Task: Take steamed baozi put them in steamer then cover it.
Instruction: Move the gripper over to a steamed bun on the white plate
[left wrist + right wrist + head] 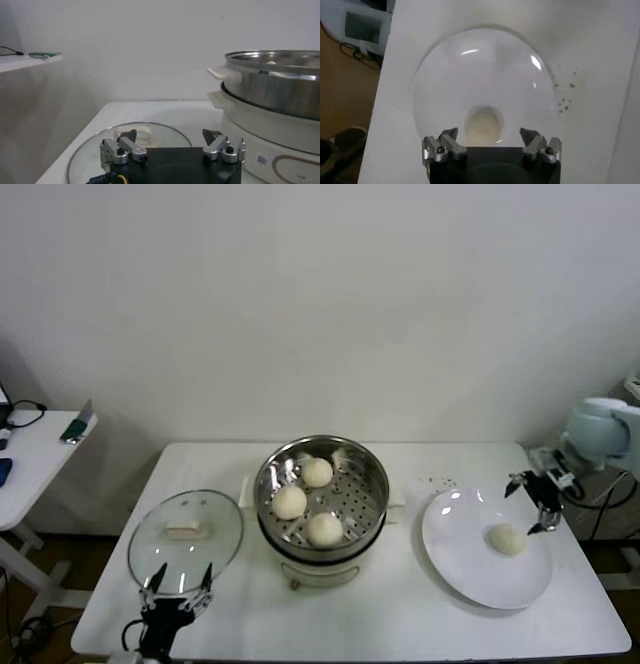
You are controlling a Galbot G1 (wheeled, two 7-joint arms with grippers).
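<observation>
Right gripper [490, 141] is above last baozi [483, 125] on plate [450, 75].

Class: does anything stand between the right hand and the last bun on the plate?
Nothing visible does. The right hand hangs open just above the bun, which lies alone on the plate.

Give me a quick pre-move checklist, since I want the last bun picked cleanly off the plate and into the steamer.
1. Right gripper open: ok, jaws spread above the plate.
2. Last baozi reachable: ok, alone on the white plate, below the right gripper.
3. Room in the steamer: ok, three buns inside, bare perforated floor remains.
4. Steamer uncovered: ok, glass lid lies on the table, left of it.
5. Left gripper clear of the path: ok, open, near the lid's front edge.
</observation>
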